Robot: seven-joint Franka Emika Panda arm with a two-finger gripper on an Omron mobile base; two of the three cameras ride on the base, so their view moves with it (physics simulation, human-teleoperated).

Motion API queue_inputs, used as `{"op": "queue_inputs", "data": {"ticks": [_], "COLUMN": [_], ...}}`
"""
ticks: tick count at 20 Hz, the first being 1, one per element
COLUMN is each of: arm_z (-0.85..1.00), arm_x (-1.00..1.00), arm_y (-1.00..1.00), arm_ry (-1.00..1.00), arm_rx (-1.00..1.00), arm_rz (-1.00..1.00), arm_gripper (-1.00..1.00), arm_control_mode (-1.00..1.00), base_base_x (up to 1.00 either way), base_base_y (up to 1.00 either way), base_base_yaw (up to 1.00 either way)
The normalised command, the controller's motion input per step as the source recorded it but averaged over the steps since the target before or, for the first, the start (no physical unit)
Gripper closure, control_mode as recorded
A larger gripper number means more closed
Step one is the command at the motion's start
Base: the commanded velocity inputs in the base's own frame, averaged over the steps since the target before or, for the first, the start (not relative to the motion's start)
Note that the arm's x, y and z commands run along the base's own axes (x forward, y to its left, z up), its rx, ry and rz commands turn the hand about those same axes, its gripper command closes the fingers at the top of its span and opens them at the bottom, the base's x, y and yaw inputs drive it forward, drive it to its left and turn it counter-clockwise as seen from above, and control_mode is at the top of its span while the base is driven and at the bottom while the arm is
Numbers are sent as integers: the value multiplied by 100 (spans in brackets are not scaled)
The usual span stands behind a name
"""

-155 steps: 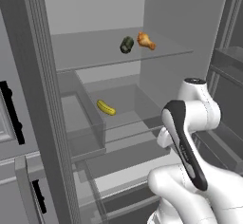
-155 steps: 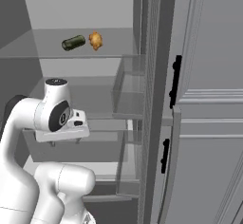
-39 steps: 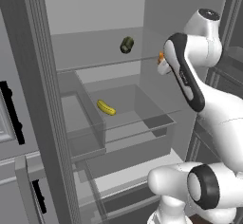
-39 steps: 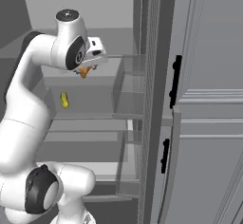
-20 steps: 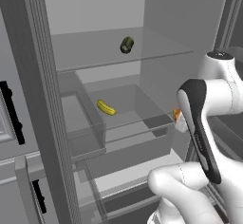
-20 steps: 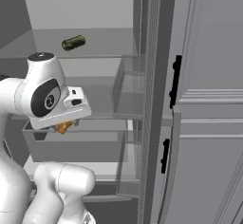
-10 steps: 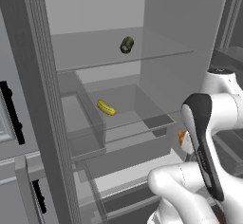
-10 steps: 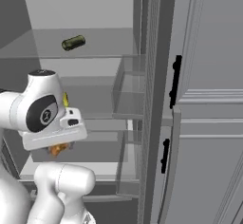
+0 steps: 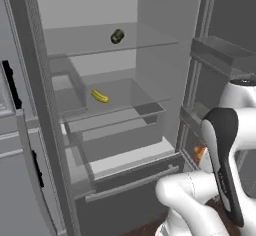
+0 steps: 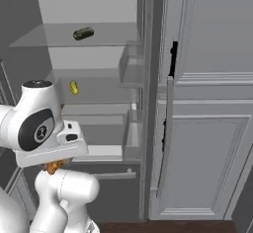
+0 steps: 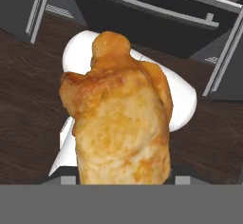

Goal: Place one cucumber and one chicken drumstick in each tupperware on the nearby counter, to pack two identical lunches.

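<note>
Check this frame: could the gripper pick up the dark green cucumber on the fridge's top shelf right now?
Probably not. The gripper is shut on a drumstick and sits low beside the robot's body, far below the cucumber. The shelf itself looks unobstructed.

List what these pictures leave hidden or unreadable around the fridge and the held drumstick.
- Gripper fingers: in the hand view the chicken drumstick covers them, so the grip contact is unseen.
- Drumstick in the left base view: just an orange sliver behind the arm.
- In the right base view, the hand hides most of it.
- Dark green cucumber and yellowish-green cucumber: too small for detail.
</note>
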Motion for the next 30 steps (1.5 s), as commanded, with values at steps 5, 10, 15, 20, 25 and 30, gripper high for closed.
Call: {"op": "queue_inputs", "data": {"ticks": [5, 10, 15, 20, 25, 30], "arm_z": [0, 0, 0, 0, 0, 0], "arm_x": [0, 0, 0, 0, 0, 0], "arm_y": [0, 0, 0, 0, 0, 0], "arm_ry": [0, 0, 0, 0, 0, 0], "arm_rx": [0, 0, 0, 0, 0, 0], "arm_rz": [0, 0, 0, 0, 0, 0], "arm_gripper": [100, 100, 100, 100, 100, 100], "arm_control_mode": [100, 100, 100, 100, 100, 100], "base_base_x": [-100, -44, 0, 0, 0, -72], "base_base_y": [-37, -91, -100, -97, -88, -49], "base_base_yaw": [-9, -43, -54, -55, -57, -47]}}
